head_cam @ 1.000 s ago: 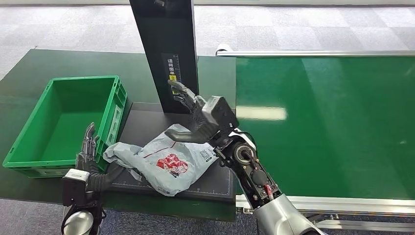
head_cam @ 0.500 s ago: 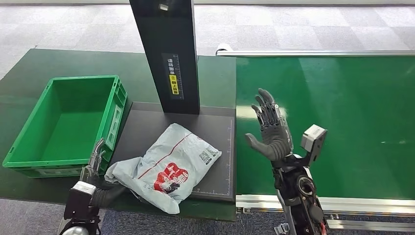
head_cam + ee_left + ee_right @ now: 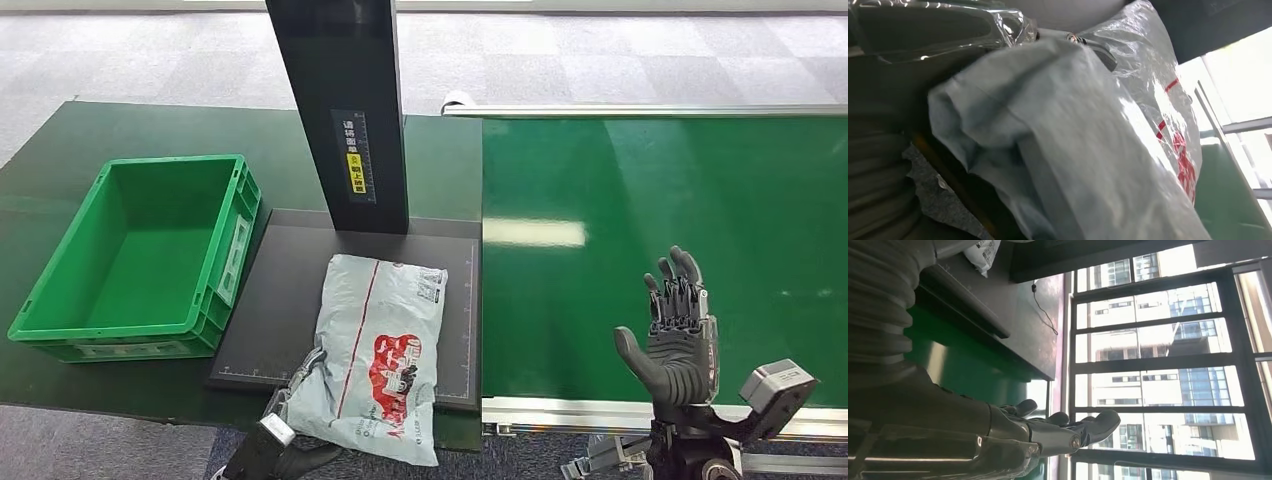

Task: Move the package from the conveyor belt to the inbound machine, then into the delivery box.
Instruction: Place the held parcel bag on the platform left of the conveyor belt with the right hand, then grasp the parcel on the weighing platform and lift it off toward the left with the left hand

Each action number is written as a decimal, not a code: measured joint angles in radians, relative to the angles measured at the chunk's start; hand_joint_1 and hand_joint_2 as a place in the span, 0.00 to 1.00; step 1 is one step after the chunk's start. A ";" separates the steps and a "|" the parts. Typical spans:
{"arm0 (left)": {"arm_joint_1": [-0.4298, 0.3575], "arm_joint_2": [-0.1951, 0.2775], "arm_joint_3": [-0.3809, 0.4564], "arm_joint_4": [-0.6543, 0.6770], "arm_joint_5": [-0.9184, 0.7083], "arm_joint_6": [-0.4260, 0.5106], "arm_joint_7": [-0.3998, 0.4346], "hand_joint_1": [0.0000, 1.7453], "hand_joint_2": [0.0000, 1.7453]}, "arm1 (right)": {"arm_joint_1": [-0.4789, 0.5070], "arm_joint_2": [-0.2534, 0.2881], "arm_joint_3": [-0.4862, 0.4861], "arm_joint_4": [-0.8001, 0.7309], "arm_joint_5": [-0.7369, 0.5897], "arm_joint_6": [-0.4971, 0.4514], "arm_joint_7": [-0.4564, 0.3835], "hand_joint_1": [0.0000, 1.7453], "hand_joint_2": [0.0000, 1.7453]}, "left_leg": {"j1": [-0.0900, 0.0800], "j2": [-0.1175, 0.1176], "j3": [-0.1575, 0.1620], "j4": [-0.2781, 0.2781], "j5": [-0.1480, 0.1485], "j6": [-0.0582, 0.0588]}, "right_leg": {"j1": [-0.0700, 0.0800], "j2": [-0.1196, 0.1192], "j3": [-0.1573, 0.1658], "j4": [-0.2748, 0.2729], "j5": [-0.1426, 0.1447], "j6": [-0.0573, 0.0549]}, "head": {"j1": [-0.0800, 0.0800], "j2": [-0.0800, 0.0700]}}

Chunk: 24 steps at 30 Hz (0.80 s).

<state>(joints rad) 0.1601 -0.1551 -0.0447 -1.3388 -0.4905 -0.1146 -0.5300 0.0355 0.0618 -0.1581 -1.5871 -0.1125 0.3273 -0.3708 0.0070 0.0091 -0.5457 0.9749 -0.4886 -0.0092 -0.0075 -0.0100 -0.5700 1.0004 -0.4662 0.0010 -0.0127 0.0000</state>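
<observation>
Head view, going from my left: the green box [image 3: 135,255] sits on the dark table [image 3: 60,140], and just beside it the grey package [image 3: 375,350] lies flat on the black machine plate [image 3: 290,290] in front of the black post [image 3: 345,110], its near end hanging over the plate's front edge. My left hand [image 3: 290,455] is open against that near end from below. Over the green belt [image 3: 660,200] my right hand [image 3: 675,340] is raised, fingers spread, holding nothing

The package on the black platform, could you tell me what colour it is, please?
Light grey plastic package with red printing, clearest in the head view.
</observation>
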 joint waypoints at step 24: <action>-0.055 0.029 -0.122 0.056 0.161 0.104 -0.012 1.00 1.00 | 0.049 0.043 -0.073 -0.060 0.111 -0.068 0.006 0.00 1.00 | -0.001 -0.002 0.004 0.000 0.001 0.001 | -0.001 -0.003 0.004 0.000 0.000 0.001 | 0.000 0.000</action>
<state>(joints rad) 0.1047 -0.1263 -0.1662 -1.2831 -0.3290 -0.0110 -0.5418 0.0841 0.1048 -0.2314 -1.6471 -0.0016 0.2590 -0.3648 0.0059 0.0072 -0.5420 0.9748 -0.4880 -0.0080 -0.0085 -0.0133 -0.5658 1.0004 -0.4666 0.0016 -0.0128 0.0000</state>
